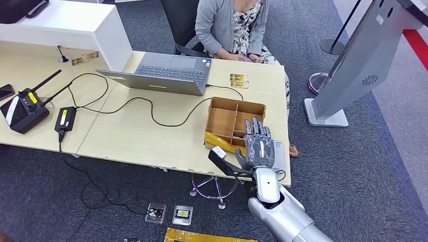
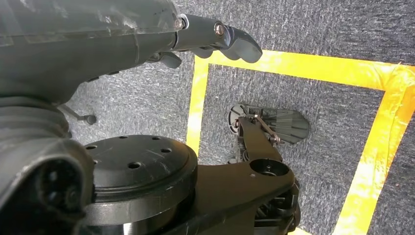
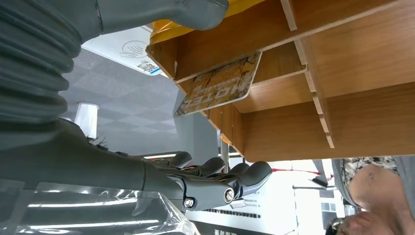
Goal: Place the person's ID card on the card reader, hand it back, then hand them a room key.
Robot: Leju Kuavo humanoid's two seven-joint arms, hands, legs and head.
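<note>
1. Right hand (image 1: 260,146): one, lower centre-right of the head view, on a silver arm; fingers spread wide and straight, holding nothing, hovering over the near right corner of the wooden box.
2. Left hand (image 2: 215,41): one, upper left of the left wrist view, above the floor; fingers apart, nothing held.
3. Wooden box (image 1: 233,121): one, open-topped and divided into compartments, right of centre on the worktop.
4. Room key (image 3: 220,84): one card with a cracked gold pattern and lettering, centre of the right wrist view, leaning tilted inside a box compartment. Whether more cards lie in the box I cannot tell.
5. Card reader (image 1: 217,152): one flat white unit, at the near right worktop corner, just right of the right hand.
6. Laptop (image 1: 169,73): one, open, upper centre.
7. Two gold-patterned cards (image 1: 238,78): side by side, right of the laptop, in front of the person.
8. Person (image 1: 232,25): one, seated at top centre.
9. Radio controller (image 1: 22,108): one, black, left edge.
10. Worktop (image 1: 131,136): pale wood, black cables trailing across.
11. Floor (image 1: 363,176): dark grey carpet; yellow tape lines in the left wrist view.
</note>
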